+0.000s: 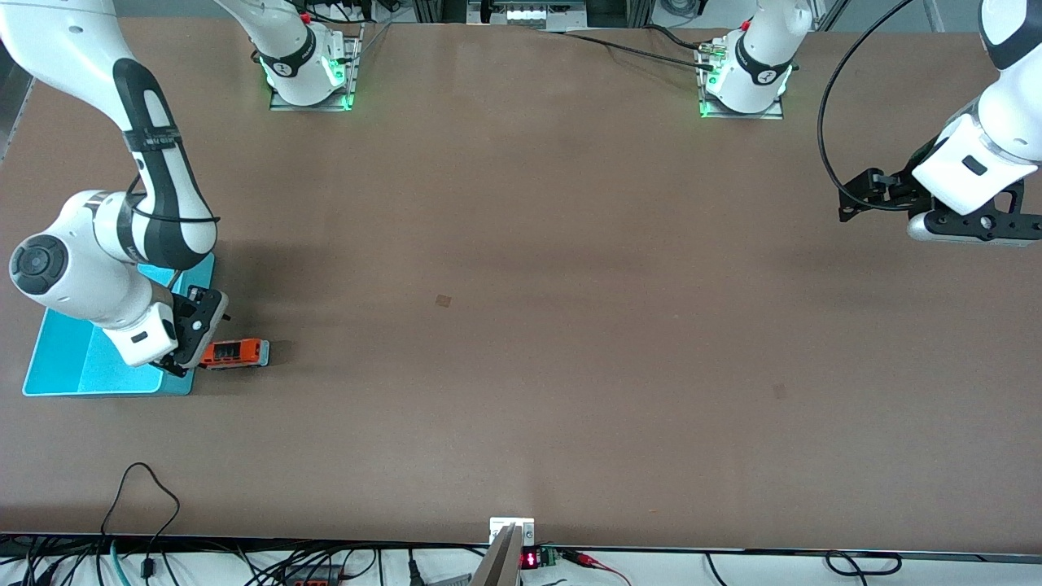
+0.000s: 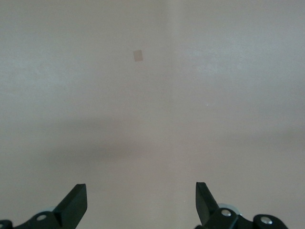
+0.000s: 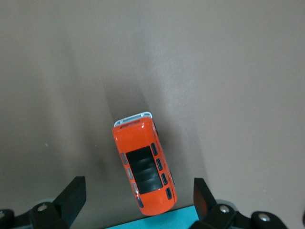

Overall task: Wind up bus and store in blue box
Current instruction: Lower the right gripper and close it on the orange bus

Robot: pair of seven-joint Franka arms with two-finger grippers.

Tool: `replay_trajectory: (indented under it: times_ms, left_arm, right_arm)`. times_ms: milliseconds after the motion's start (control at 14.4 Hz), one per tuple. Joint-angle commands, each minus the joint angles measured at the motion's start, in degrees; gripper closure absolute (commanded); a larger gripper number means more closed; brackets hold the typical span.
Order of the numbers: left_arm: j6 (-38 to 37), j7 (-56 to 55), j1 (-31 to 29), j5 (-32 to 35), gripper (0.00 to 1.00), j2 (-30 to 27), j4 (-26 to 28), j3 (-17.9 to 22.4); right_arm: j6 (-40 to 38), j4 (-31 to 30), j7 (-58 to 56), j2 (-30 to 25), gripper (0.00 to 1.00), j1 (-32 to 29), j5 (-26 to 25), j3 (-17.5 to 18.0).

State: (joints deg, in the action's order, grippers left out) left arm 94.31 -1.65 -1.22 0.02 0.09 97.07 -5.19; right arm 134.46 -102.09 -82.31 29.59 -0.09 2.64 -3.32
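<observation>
The small orange-red bus (image 1: pixel 234 352) stands on the brown table right beside the blue box (image 1: pixel 81 358), on the box's side toward the left arm's end. In the right wrist view the bus (image 3: pixel 145 167) shows its dark ribbed roof panel, and one end reaches the box's turquoise rim (image 3: pixel 157 222). Whether they touch I cannot tell. My right gripper (image 1: pixel 181 365) is open over that end of the bus, and the bus lies between the spread fingers (image 3: pixel 138 186) without being touched. My left gripper (image 1: pixel 855 197) waits open and empty (image 2: pixel 140 191) at the left arm's end of the table.
A small tan patch (image 1: pixel 444 301) marks the table's middle and also appears in the left wrist view as a tan patch (image 2: pixel 138 56). Cables and a small white device (image 1: pixel 511 531) line the table edge nearest the front camera. The right arm's elbow hangs over the box.
</observation>
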Motion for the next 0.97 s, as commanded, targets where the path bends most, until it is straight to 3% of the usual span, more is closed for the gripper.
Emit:
replay_trajectory:
  times_ms: [0, 139, 901]
  left_arm:
    - [-0.36, -0.45, 0.34, -0.02, 0.00, 0.96, -1.71, 0.35]
    - [-0.27, -0.54, 0.51, -0.02, 0.00, 0.96, -1.71, 0.27]
    - [-0.36, -0.63, 0.43, -0.11, 0.00, 0.96, -1.71, -0.09]
  right_arm:
    - [0.89, 0.14, -3.63, 1.87, 0.00, -0.88, -0.88, 0.50]
    - [1.06, 0.14, -8.11, 2.92, 0.00, -0.97, -0.45, 0.59]
    - [6.60, 0.14, -9.01, 6.97, 0.00, -0.88, -0.36, 0.50]
